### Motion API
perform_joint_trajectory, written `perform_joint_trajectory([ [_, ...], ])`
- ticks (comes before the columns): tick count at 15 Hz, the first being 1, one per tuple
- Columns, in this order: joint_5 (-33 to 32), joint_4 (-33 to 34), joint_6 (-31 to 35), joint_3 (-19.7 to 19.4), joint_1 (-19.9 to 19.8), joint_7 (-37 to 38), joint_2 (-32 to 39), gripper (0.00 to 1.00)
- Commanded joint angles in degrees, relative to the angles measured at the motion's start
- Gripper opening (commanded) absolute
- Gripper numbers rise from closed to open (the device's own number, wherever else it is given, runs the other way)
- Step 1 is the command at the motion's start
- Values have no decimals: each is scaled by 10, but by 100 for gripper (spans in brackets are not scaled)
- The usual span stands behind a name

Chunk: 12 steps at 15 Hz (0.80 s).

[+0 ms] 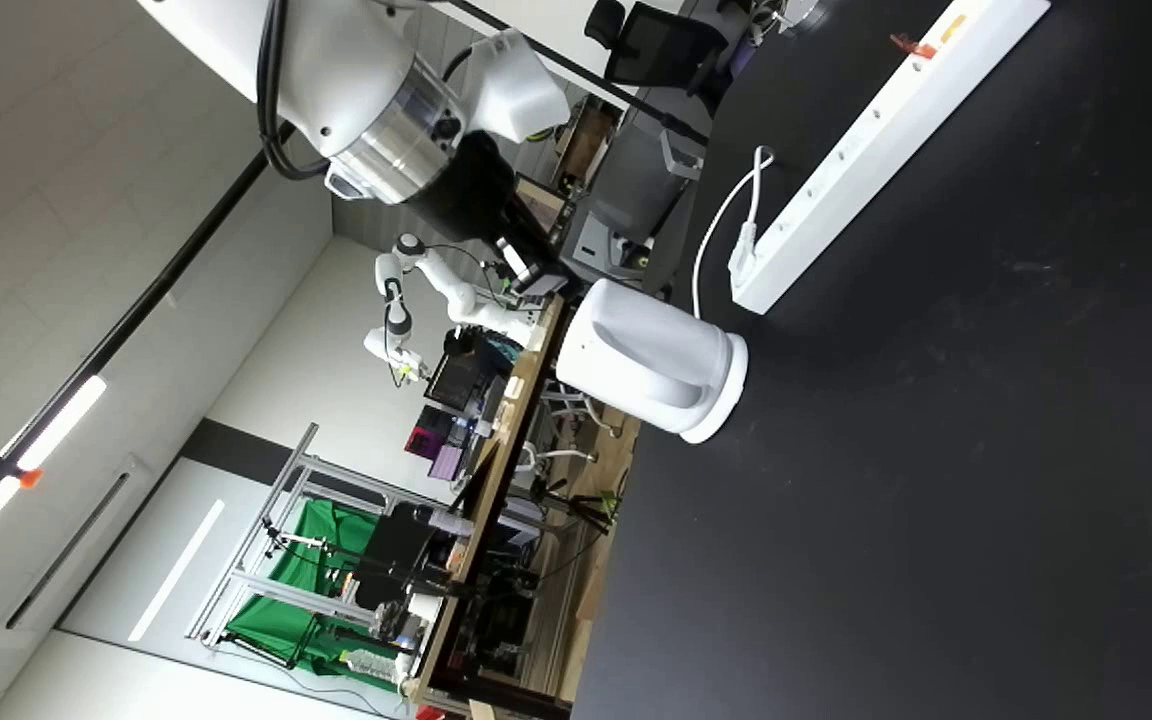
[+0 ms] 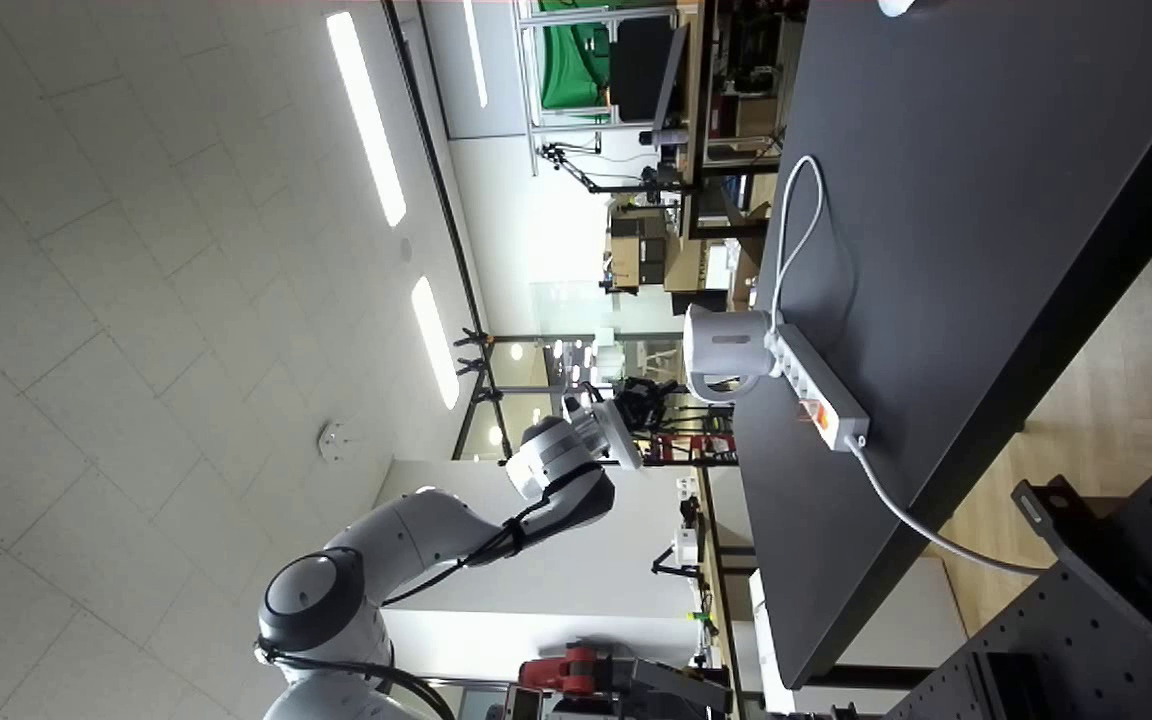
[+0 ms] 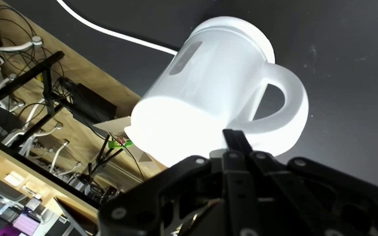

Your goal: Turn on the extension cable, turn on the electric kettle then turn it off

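Observation:
The white electric kettle (image 1: 641,345) stands upright on its base on the dark table; it also shows in an exterior view (image 2: 726,342) and the wrist view (image 3: 208,82). My gripper (image 1: 566,285) is at the kettle's top, also seen in an exterior view (image 2: 674,392). In the wrist view its fingertips (image 3: 237,136) are together and empty, over the top end of the handle (image 3: 295,98). I cannot tell whether they touch it. The white extension cable (image 1: 866,160) lies near the kettle with a plug (image 1: 744,250) in its end socket. Its orange-red switch (image 2: 816,412) is at the opposite end; the wrist view does not show the strip.
A white cord (image 3: 116,34) runs from the kettle base and loops over the table (image 2: 804,190). The strip's own cord (image 2: 936,535) hangs over the table edge. A white object (image 2: 894,5) is cut off at the frame edge. A black perforated metal frame (image 2: 1086,620) stands beside the table.

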Motion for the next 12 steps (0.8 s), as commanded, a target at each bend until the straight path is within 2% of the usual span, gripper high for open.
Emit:
perform_joint_trajectory([
  [1, -2, 59, -5, 4, 8, -15, 42, 0],
  [12, 15, 126, 8, 17, 4, -55, 106, 0],
])
